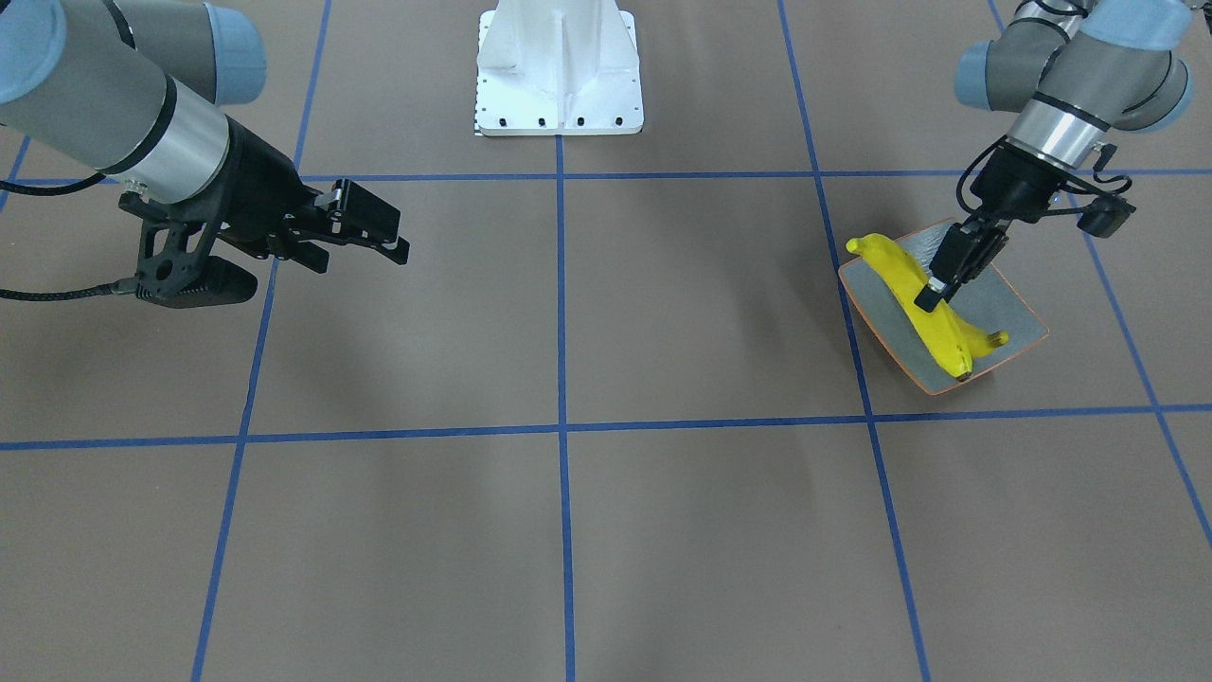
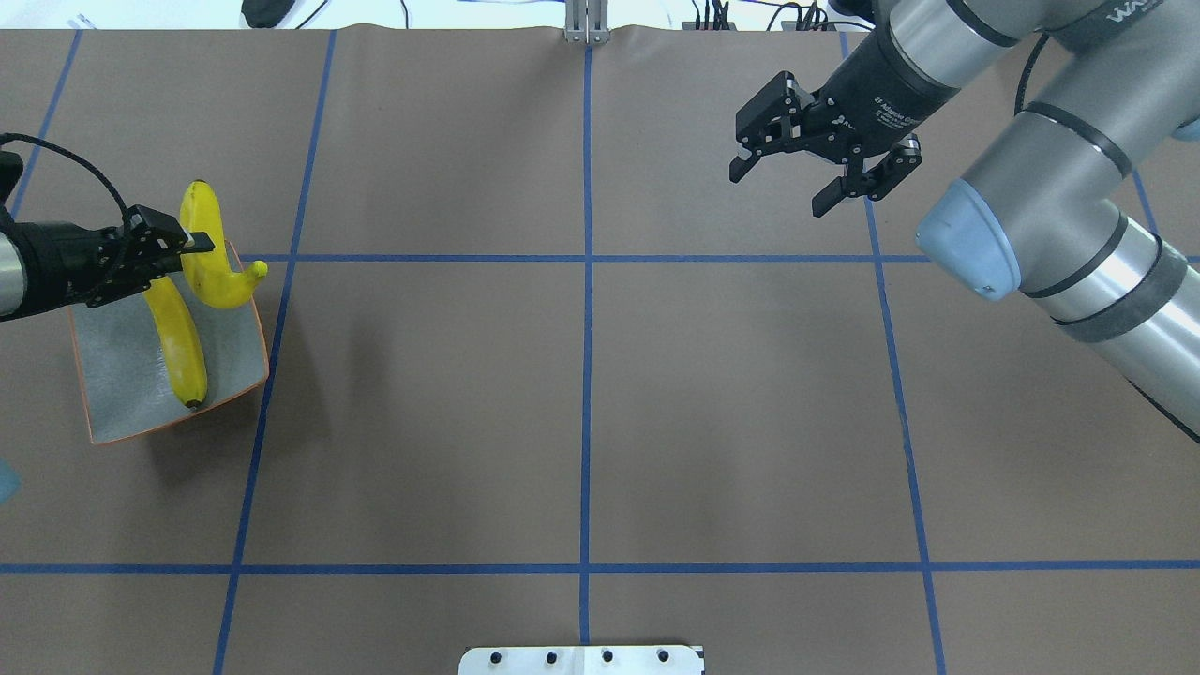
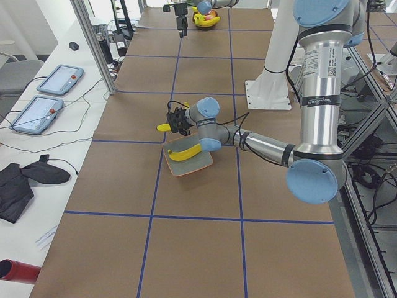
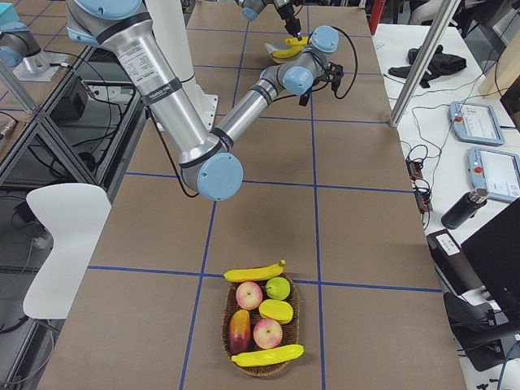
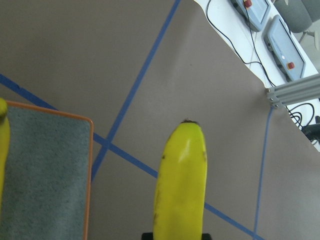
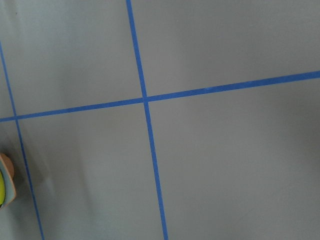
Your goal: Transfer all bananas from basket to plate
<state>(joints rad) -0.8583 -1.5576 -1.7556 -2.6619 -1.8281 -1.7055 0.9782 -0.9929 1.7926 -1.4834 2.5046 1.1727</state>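
My left gripper [image 2: 192,249] is shut on a yellow banana [image 2: 214,272] and holds it over the far edge of the grey-blue plate [image 2: 122,384]. The left wrist view shows that banana [image 5: 182,185] between the jaws, beside the plate's orange rim [image 5: 90,165]. A second banana [image 2: 180,342] lies on the plate. My right gripper [image 2: 778,192] is open and empty above the table. The basket [image 4: 231,305] shows only in the side views, with one banana [image 4: 254,274] on its far rim and another [image 4: 268,355] at its near end.
The basket also holds apples [image 4: 266,332], a green fruit and a mango. The robot's white base [image 1: 559,71] stands at the table's middle edge. Blue tape lines cross the brown table. Tablets and cables lie on a side bench [image 3: 43,105].
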